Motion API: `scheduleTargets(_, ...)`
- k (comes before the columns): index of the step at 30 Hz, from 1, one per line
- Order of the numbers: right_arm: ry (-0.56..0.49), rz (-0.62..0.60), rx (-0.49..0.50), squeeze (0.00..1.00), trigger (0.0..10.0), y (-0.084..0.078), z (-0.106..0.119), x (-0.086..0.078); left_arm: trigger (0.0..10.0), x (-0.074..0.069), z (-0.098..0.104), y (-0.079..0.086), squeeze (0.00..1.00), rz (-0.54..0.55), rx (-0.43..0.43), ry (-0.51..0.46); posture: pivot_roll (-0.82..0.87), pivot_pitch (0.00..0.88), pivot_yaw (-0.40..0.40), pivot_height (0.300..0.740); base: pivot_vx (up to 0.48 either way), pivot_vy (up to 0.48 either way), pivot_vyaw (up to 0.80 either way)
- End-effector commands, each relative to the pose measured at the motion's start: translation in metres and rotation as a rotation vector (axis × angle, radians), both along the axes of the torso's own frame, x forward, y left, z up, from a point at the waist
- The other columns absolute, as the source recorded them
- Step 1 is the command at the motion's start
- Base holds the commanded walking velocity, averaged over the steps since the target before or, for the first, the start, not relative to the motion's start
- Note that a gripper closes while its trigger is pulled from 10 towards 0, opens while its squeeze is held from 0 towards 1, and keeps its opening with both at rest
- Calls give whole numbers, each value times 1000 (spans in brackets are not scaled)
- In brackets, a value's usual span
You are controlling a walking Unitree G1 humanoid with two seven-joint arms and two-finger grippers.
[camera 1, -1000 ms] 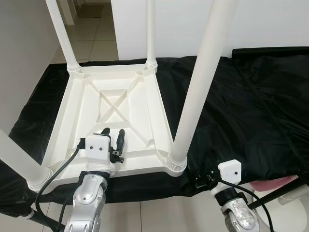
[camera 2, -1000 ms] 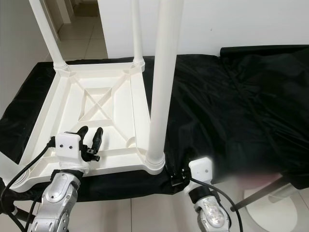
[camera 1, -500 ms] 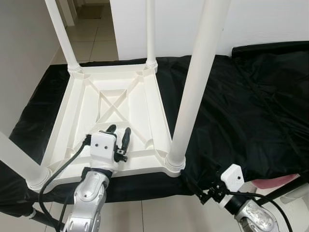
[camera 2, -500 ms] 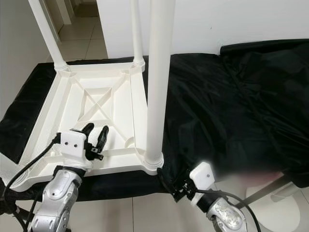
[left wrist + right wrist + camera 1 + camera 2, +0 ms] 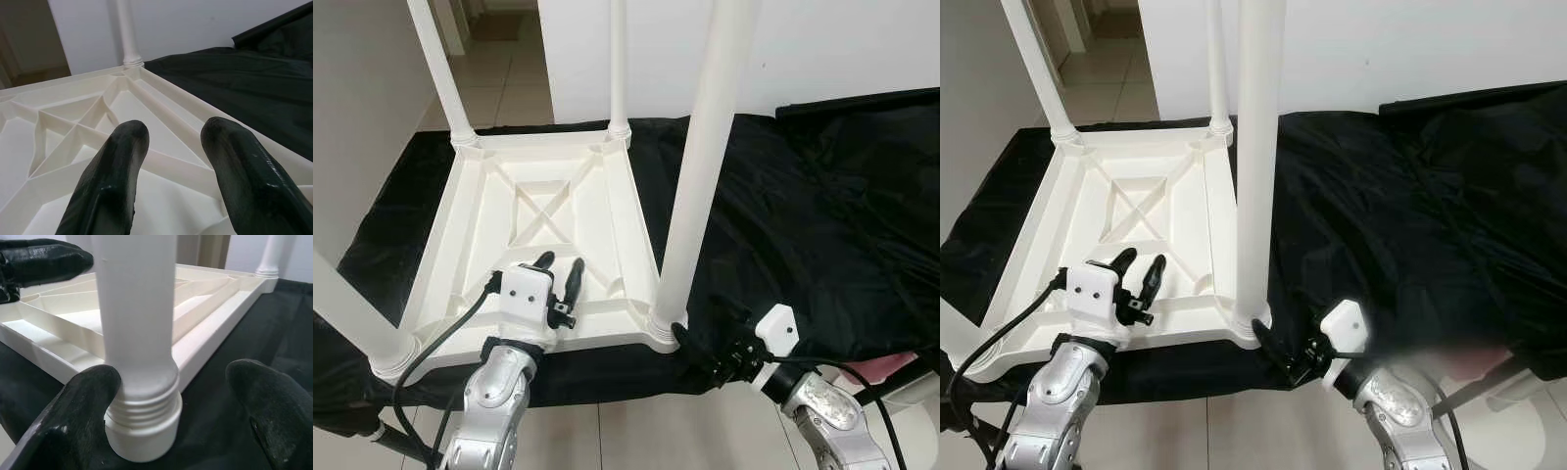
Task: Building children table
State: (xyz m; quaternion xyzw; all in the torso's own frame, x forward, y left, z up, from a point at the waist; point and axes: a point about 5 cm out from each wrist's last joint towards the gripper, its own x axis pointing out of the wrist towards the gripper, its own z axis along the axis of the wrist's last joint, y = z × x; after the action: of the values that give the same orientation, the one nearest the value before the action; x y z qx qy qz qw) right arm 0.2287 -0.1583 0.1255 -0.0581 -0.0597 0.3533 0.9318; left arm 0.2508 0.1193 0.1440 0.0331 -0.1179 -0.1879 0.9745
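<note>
- Plainly, the white plastic table [image 5: 548, 220] lies upside down on a black cloth [image 5: 822, 215], its ribbed underside facing up and its four legs standing upward from the corners.
- The left pincer [image 5: 560, 273] hovers over the near edge of the underside, released, its two fingers spread above a rib and grasping nothing.
- The near-right leg [image 5: 700, 166] rises from its corner socket; a threaded collar shows at its foot in the right wrist view, so it looks screwed in rather than pressed.
- The right pincer [image 5: 1271, 345] sits low at that collar, released, one finger [image 5: 78, 416] touching or nearly touching the thread and the other well apart on the far side.
- By my judgement the table is light, hollow and stiff, yet smooth and slippery; the long legs give leverage, so a push high up could tip or skid it on the cloth.
- The best hold is low on the leg, just above the collar, while the frame's rim or a rib is steadied.
</note>
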Motion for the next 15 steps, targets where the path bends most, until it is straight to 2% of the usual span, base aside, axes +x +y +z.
scheduleTargets(1, 19, 17, 6, 0, 10000, 2, -2, 1, 10000, -1, -5, -2, 0, -31, 10, 22, 11, 23, 13, 740, 0, 0, 0)
scheduleTargets(4, 26, 41, 6, 0, 10000, 6, -2, 4, 10000, 0, -6, -3, 0, -49, 24, 21, 10, 24, 13, 740, 0, 0, 0)
scheduleTargets(5, 60, 89, 46, 0, 10000, 21, -4, 10, 10000, 2, -6, -8, 0, -72, 47, 14, 9, 31, 7, 740, 0, 0, 0)
scheduleTargets(6, 60, 89, 46, 0, 10000, 21, -4, 10, 10000, 2, -6, -8, 0, -72, 47, 14, 9, 31, 7, 740, 0, 0, 0)
scheduleTargets(8, 83, 101, 84, 0, 10000, 32, -6, 15, 10000, 2, -7, -11, 0, -82, 55, 13, 2, 28, 9, 740, 0, 0, 0)
scheduleTargets(10, 83, 101, 84, 0, 10000, 32, -6, 15, 10000, 2, -7, -11, 0, -82, 55, 13, 2, 28, 9, 740, 0, 0, 0)
scheduleTargets(12, 65, 52, 92, 0, 10000, 39, -8, 25, 10000, 5, -8, -14, 0, -82, 48, 14, -4, 30, 1, 740, 0, 0, 0)
scheduleTargets(15, 55, 20, 98, 0, 10000, 40, -8, 30, 10000, 6, -8, -15, 0, -82, 45, 14, -4, 30, 1, 740, 0, 0, 0)
